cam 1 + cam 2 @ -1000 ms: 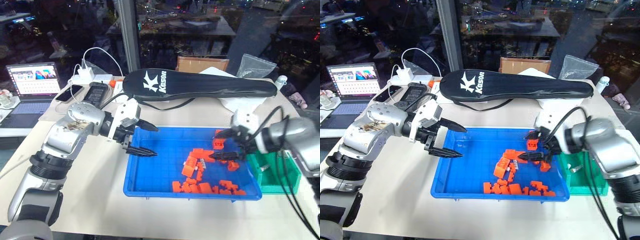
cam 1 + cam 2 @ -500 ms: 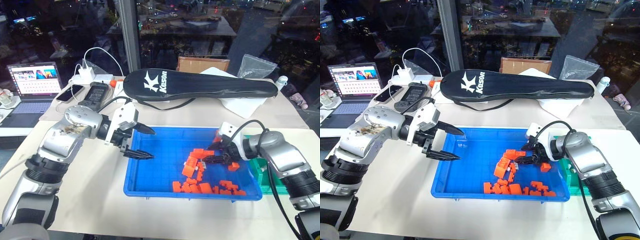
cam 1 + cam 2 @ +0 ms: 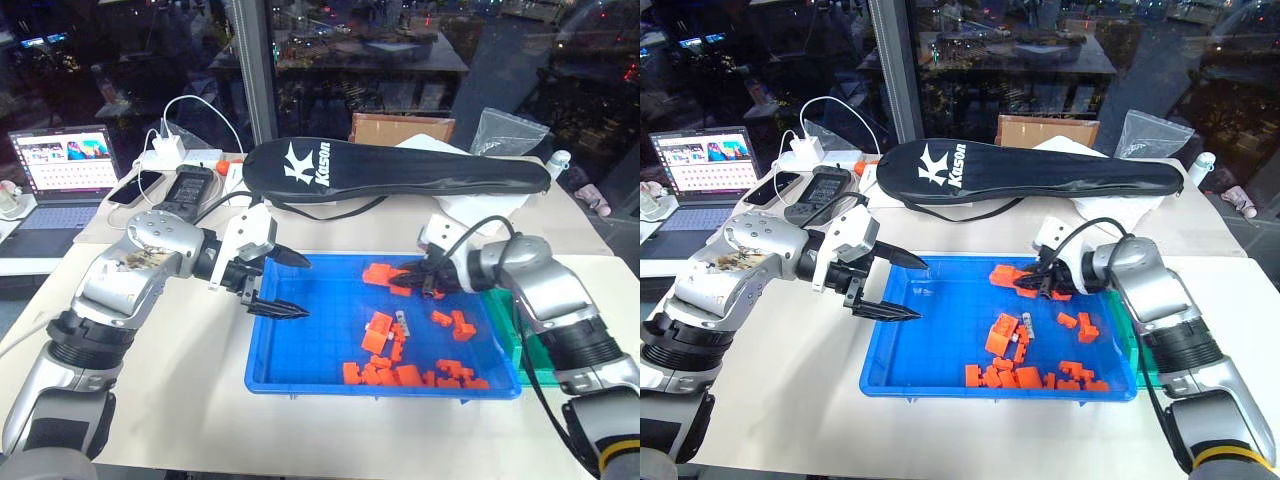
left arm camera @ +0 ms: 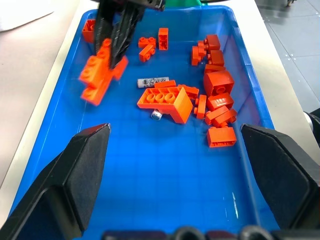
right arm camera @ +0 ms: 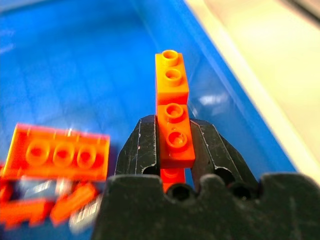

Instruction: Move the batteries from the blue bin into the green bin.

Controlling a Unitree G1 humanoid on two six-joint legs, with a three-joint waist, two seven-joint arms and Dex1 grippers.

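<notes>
Currently your right fingers [image 5: 172,145] grip an orange block [image 5: 172,107], not a battery [image 4: 152,81]; left fingers [image 3: 285,285] gape. Drop it, then take the battery mid-bin.

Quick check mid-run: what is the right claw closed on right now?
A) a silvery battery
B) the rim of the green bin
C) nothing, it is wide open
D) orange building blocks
D: in the right wrist view the right claw pinches a stack of orange blocks above the blue bin; a battery lies loose in the bin.
</notes>
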